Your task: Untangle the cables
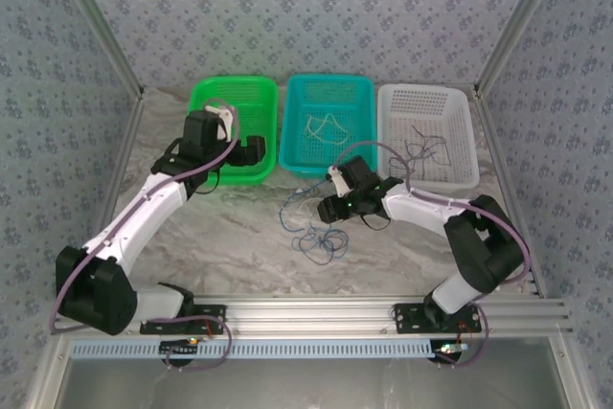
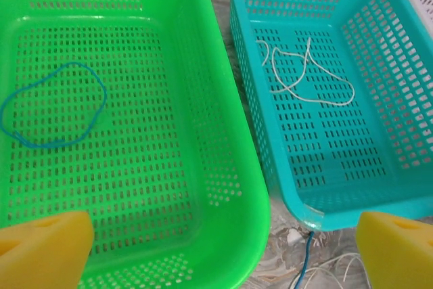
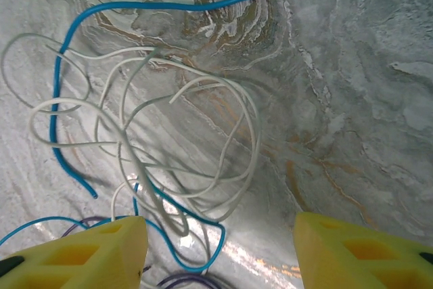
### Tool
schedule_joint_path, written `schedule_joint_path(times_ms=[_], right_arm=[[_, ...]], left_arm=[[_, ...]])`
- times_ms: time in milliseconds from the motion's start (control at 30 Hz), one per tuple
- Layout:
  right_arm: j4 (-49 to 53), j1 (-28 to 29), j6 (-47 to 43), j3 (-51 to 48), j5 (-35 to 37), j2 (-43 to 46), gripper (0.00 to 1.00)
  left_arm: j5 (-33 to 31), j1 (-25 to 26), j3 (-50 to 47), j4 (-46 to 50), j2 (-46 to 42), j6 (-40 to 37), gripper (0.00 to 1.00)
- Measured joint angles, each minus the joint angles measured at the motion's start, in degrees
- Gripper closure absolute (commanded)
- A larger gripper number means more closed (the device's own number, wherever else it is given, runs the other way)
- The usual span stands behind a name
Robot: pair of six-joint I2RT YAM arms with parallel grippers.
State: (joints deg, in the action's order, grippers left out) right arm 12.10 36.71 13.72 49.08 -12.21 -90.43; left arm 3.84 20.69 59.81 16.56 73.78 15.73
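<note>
The cables still tangled lie on the marble table in front of the teal basket: a loose heap (image 1: 308,227) of thin blue (image 3: 196,6), white (image 3: 203,140) and dark (image 3: 189,281) strands. My right gripper (image 1: 330,206) hovers over the heap, open (image 3: 220,252); some strands pass by its left finger (image 3: 88,255), none pinched. My left gripper (image 1: 251,148) hangs over the green basket's near right corner, open and empty (image 2: 223,255). One blue cable (image 2: 54,106) lies looped in the green basket. A white one (image 2: 308,76) lies in the teal basket, a dark one (image 1: 426,150) in the white basket.
Three perforated baskets stand in a row at the back: green (image 1: 206,93), teal (image 1: 292,122), white (image 1: 465,141). Patterned walls and metal posts enclose the table. An aluminium rail (image 1: 306,313) runs along the near edge.
</note>
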Motion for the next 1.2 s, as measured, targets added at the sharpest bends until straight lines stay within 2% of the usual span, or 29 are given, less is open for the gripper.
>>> schedule_joint_path(times_ms=[167,267,433,500,600,900,1200], right_arm=[[-2.2,0.7,-0.2,1.5,1.4,-3.5,0.47],[-4.1,0.8,0.0,1.7,1.9,-4.0,0.54],[-8.0,0.9,0.7,1.3,3.0,-3.9,0.85],[-8.8,0.9,0.9,1.0,3.3,-3.6,0.93],[-9.2,1.2,1.1,0.1,3.7,-2.1,1.0],[-3.8,3.6,0.7,0.5,4.4,11.6,1.0],[4.2,3.7,-0.2,7.0,4.2,20.7,1.0]], left_arm=[[1.0,0.0,-1.6,-0.4,-2.4,0.5,0.0],[1.2,0.0,-1.8,-1.0,-3.2,0.9,0.01],[1.3,0.0,-2.4,-1.8,-3.3,1.5,0.01],[1.4,0.0,-2.8,-1.9,-3.3,1.9,0.01],[1.6,0.0,-3.5,-2.3,-3.3,2.6,0.01],[5.9,2.1,-4.4,-4.5,-3.2,3.0,0.0],[17.4,8.1,-7.0,-14.9,-3.1,2.3,0.05]])
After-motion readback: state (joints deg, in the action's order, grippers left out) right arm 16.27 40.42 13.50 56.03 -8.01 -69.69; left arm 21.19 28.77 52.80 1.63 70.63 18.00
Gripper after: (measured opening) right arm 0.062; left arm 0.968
